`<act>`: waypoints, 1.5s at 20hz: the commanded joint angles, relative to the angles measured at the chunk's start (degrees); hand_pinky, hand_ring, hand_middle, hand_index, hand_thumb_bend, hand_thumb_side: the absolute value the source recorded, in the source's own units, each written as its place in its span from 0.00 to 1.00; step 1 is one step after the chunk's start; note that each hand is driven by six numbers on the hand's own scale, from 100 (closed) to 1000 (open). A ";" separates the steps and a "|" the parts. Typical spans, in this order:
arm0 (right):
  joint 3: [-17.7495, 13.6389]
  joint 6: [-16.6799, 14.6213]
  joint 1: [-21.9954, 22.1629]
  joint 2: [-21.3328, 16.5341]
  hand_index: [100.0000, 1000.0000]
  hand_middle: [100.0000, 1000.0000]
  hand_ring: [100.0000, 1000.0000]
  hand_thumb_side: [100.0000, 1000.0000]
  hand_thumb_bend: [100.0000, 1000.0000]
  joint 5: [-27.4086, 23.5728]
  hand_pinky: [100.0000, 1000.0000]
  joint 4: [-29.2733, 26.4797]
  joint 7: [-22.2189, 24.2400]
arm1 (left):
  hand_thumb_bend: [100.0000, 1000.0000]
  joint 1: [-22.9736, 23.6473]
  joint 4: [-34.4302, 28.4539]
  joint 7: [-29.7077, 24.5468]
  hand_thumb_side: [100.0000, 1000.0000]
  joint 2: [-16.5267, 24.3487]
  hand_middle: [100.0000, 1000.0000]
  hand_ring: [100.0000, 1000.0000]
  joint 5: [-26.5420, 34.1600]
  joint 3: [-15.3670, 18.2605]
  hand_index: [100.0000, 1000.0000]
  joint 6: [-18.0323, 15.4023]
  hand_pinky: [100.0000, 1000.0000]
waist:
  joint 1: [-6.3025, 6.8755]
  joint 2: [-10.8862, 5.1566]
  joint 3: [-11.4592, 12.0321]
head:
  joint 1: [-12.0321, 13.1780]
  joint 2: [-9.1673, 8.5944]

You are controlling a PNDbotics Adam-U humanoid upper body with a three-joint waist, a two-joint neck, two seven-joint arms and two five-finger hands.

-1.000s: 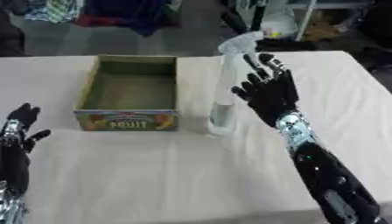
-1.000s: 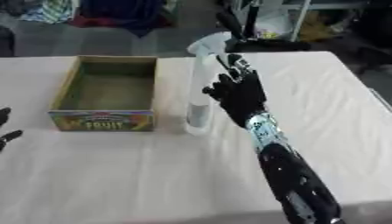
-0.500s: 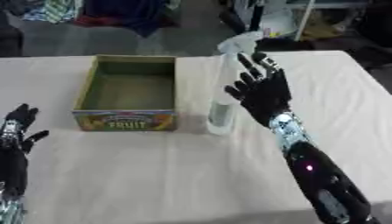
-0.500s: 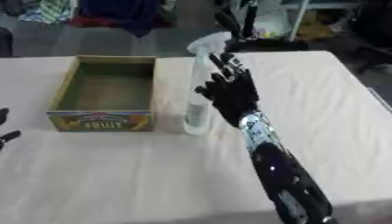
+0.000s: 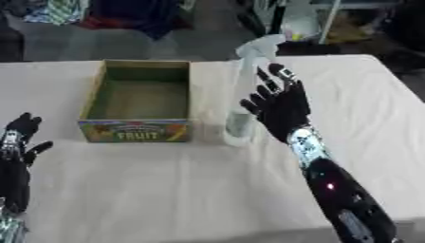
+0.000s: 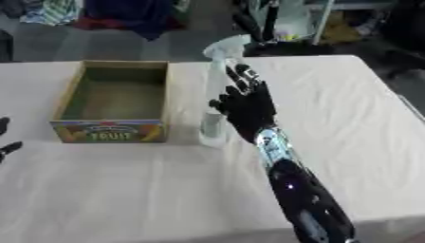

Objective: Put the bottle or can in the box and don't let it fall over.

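A clear spray bottle (image 5: 243,95) with a pale trigger head stands upright on the white table, just right of the cardboard box (image 5: 139,101) printed FRUIT. The box is open on top and holds nothing. My right hand (image 5: 280,104) is open, fingers spread and pointing up, its palm right beside the bottle's right side; I cannot tell whether it touches. My left hand (image 5: 18,142) rests open at the lower left edge, fingers up, far from the box.
The white table (image 5: 182,190) stretches wide in front of the box and to the right of my right arm. Beyond the far edge are hanging clothes and a metal rack (image 5: 324,19).
My right hand has shifted left, closing in on the bottle's side. The bottle, box and left hand have stayed put.
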 commanded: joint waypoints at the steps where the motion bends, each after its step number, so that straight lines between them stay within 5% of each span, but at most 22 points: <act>1: -0.25 0.07 -1.34 0.15 1.00 0.02 0.06 0.41 0.00 -0.90 0.37 -1.15 -0.25 | 0.00 -0.32 -1.02 -0.22 0.99 0.58 0.85 1.00 0.20 -0.15 0.96 -0.06 0.79 | 0.28 -0.57 -0.06 | -0.17 0.14; 30: -2.25 -2.37 -12.60 -2.02 1.00 0.04 0.06 0.32 0.00 -10.78 0.36 -8.75 -3.02 | 0.00 -0.18 -0.84 -0.76 0.99 0.63 0.85 1.00 0.27 -0.60 0.96 -0.06 0.79 | 0.17 -1.14 0.73 | -1.00 0.74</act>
